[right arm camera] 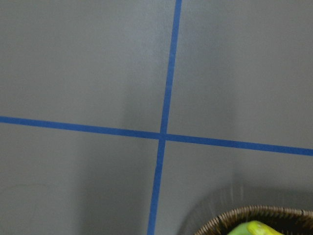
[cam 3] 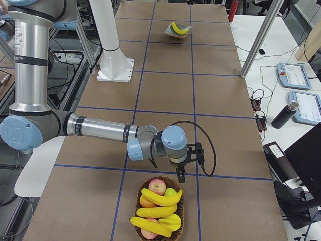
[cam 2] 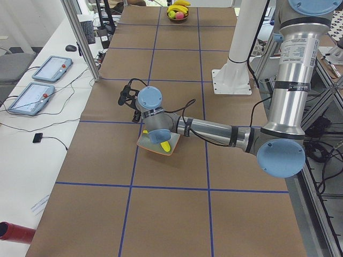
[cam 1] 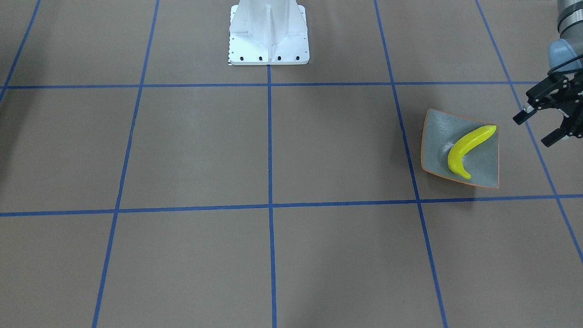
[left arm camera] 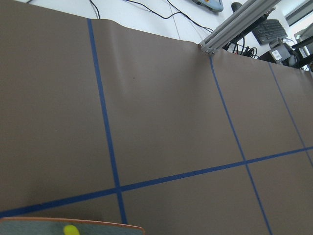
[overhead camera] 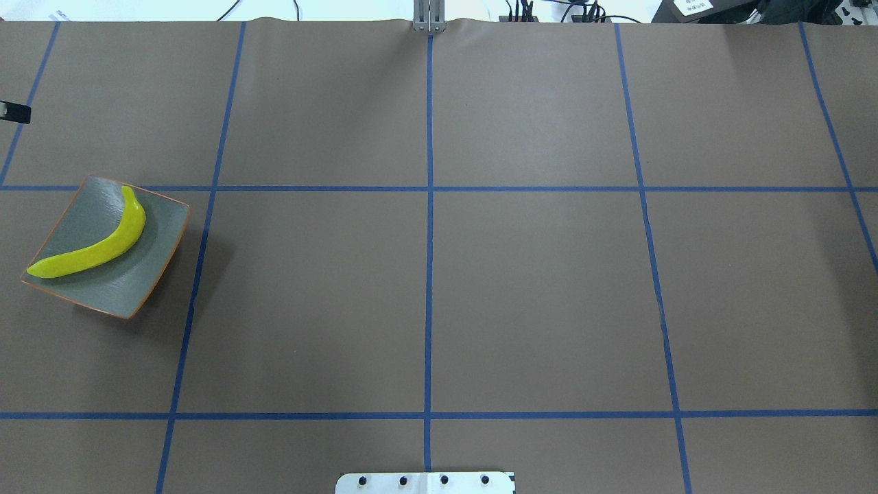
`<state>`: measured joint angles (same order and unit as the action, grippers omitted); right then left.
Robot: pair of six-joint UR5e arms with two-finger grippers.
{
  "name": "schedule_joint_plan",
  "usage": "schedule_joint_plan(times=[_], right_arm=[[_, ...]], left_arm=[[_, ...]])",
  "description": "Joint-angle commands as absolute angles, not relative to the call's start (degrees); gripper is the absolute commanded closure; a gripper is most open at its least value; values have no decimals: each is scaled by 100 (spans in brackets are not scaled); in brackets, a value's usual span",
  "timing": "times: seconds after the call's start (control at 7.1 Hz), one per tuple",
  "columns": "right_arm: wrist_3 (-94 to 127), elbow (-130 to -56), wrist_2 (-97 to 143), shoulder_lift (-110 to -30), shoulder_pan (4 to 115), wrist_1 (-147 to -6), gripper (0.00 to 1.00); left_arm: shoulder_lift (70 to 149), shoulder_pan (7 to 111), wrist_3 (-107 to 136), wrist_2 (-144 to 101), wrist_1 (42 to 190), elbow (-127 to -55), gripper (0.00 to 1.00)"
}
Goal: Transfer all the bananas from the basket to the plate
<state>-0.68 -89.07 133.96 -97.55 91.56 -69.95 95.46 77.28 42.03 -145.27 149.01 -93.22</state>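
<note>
While three bananas (cam 3: 159, 199) lay with apples (cam 3: 157, 187) in the basket (right arm camera: 254, 212), the right gripper (cam 3: 179, 174) hung just beyond, open and empty. Far off, one banana (cam 1: 468, 146) lay on the plate (cam 1: 437, 132), with the left gripper (cam 1: 535, 129) wide and empty beside it.

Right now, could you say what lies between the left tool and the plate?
Only bare table separates the left tool from the plate, in the front-facing view.

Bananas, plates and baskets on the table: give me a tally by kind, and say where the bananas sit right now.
Square grey-blue glazed plate with orange-brown rim: 1
Dark woven wicker basket: 1
Glossy yellow curved bananas: 4, with 1 on the plate and 3 more in the basket
Total: 6, leaving out the round fruit in the basket
</note>
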Motion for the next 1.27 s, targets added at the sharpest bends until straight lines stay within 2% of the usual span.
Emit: schedule_joint_plan(times=[0.0, 0.28, 0.56, 1.13], right_arm=[[-911, -8241, 13333, -9985, 9648, -6979, 0], [-1204, -7798, 12957, -9862, 9721, -6987, 1], [-1160, -7673, 12920, -9818, 9712, -6865, 2], [-625, -7603, 12929, -9616, 9361, -6864, 11]], left_arm=[[9536, 7822, 3533, -14511, 14599, -9343, 0], [9510, 7822, 3533, -14511, 14616, -9360, 0], [9484, 7822, 3524, -14511, 14642, -9421, 0], [9483, 7840, 3533, -14511, 14634, -9431, 0]])
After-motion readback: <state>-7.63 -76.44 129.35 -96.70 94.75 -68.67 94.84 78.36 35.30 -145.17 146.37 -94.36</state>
